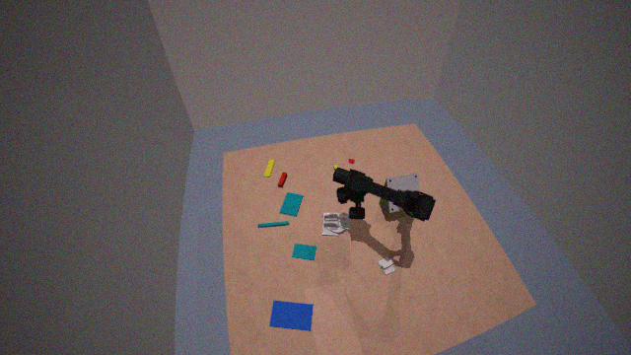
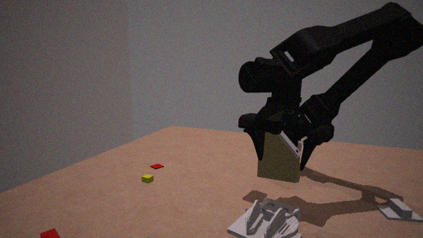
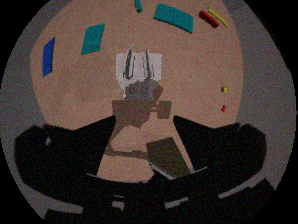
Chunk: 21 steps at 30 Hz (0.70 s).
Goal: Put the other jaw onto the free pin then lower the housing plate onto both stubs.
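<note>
black robot arm over a tan tabletop (image 1: 444,276) (image 2: 99,198) (image 3: 200,75), gripper (image 1: 351,204) (image 2: 281,164) (image 3: 145,117) fingers wide apart with nothing between them, raised near the grey jaw assembly (image 1: 335,224) (image 2: 266,219) (image 3: 138,75), which lies on the tabletop, small pale bracket (image 1: 386,266) (image 2: 400,209) well off to one side

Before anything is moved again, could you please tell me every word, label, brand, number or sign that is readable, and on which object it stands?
There are none that I can read.
The gripper assembly: pale marks only, too blurred to read.
The blue plate: no text visible.
</note>
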Each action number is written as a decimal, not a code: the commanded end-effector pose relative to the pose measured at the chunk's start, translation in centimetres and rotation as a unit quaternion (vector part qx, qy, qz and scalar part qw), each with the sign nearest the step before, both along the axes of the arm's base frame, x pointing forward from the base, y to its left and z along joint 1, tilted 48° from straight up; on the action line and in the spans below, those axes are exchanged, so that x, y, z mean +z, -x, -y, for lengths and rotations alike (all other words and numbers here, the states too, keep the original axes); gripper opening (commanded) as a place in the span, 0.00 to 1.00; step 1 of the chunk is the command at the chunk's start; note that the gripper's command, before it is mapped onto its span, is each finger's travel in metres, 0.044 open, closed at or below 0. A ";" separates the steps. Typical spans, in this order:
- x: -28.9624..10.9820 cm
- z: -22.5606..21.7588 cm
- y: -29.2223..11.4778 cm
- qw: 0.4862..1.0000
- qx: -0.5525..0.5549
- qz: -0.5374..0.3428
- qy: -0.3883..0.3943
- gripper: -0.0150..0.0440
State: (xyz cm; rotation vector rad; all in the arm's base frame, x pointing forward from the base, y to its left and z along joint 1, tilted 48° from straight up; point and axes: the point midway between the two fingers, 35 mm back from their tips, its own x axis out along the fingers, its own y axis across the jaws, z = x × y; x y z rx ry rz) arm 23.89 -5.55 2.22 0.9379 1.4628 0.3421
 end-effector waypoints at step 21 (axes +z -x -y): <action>1.8 1.1 4.5 1.000 0.006 -0.003 -0.006 1.00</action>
